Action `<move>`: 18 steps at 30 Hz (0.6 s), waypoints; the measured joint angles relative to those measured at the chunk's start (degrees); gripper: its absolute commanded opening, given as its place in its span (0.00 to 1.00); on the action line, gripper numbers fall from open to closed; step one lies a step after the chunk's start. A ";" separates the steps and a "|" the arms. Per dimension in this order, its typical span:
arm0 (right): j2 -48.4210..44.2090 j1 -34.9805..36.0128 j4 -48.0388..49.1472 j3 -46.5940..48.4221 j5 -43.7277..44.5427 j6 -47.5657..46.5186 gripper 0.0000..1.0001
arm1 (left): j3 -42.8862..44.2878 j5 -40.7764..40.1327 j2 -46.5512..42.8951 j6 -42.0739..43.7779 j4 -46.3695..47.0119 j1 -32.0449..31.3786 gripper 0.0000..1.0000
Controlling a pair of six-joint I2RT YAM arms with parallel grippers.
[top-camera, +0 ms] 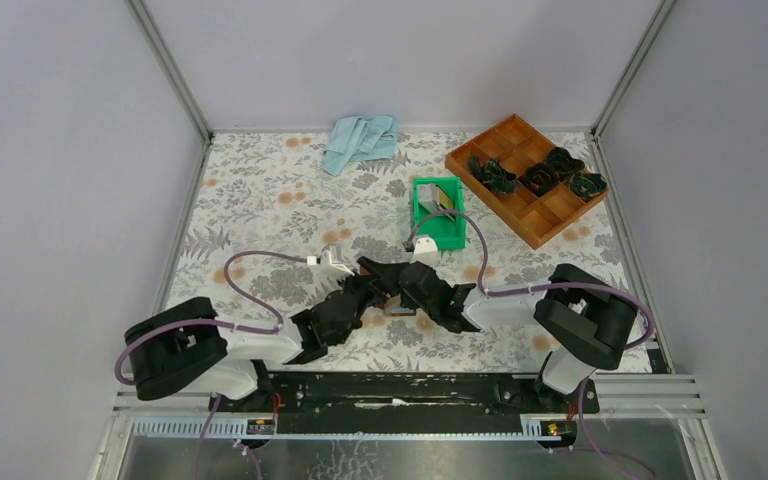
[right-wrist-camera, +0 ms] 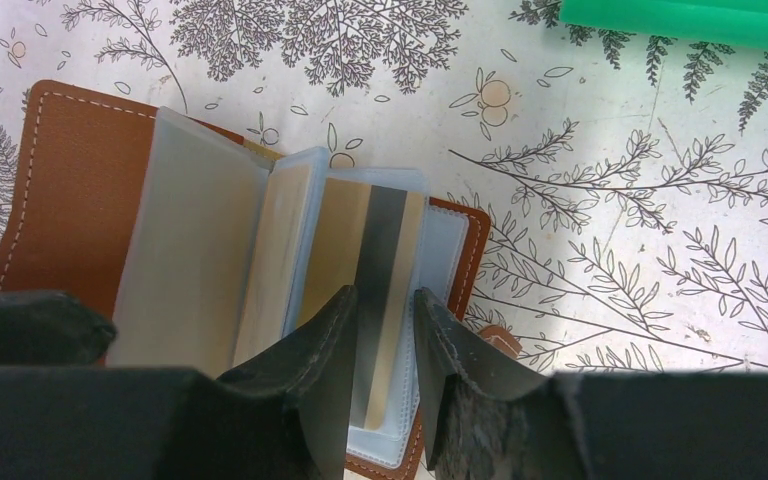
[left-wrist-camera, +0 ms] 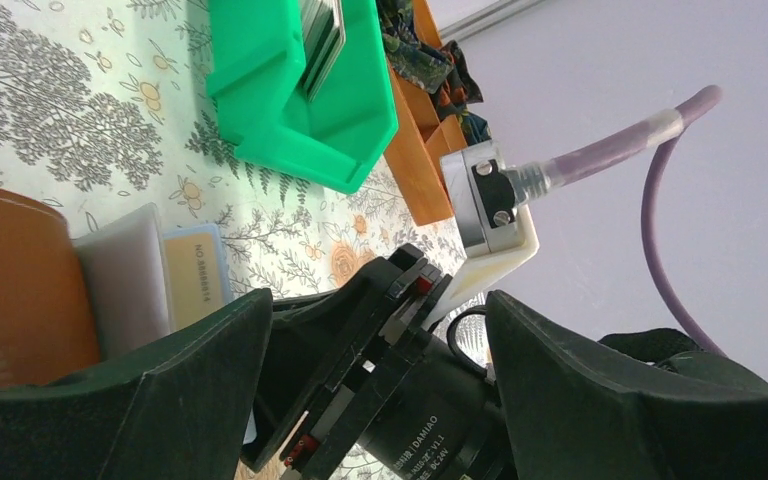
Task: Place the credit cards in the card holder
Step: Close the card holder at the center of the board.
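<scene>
Card (right-wrist-camera: 385, 250) in card holder (right-wrist-camera: 70, 170) lies beneath narrowly parted right fingers (right-wrist-camera: 320, 370); left fingers (left-wrist-camera: 160, 400) wide.

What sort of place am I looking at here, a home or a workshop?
Most likely a robot test booth: a black left arm and black right arm bolted to a dark metal rail, plain grey panel walls boxing in a floral-patterned table.

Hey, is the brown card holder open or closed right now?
Open: the card holder lies spread on the table, clear sleeves fanned up, a gold-tan card among them.
</scene>
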 measured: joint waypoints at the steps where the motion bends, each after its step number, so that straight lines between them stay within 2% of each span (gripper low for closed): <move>1: 0.00 0.00 0.00 0.00 0.00 0.00 0.34 | 0.33 0.22 0.46 0.04 0.28 0.02 0.86; 11: -1.75 0.07 -2.21 -0.42 -0.61 0.20 0.35 | 1.14 1.51 2.95 0.20 2.78 -0.04 0.86; 14: -1.70 0.07 -2.16 -0.42 -0.66 0.20 0.35 | 1.16 0.39 -1.11 1.22 -1.44 -0.09 0.87; 18: -1.68 0.07 -2.01 -0.44 -0.66 0.20 0.35 | 1.40 -4.26 -11.56 1.42 -12.39 -0.26 0.88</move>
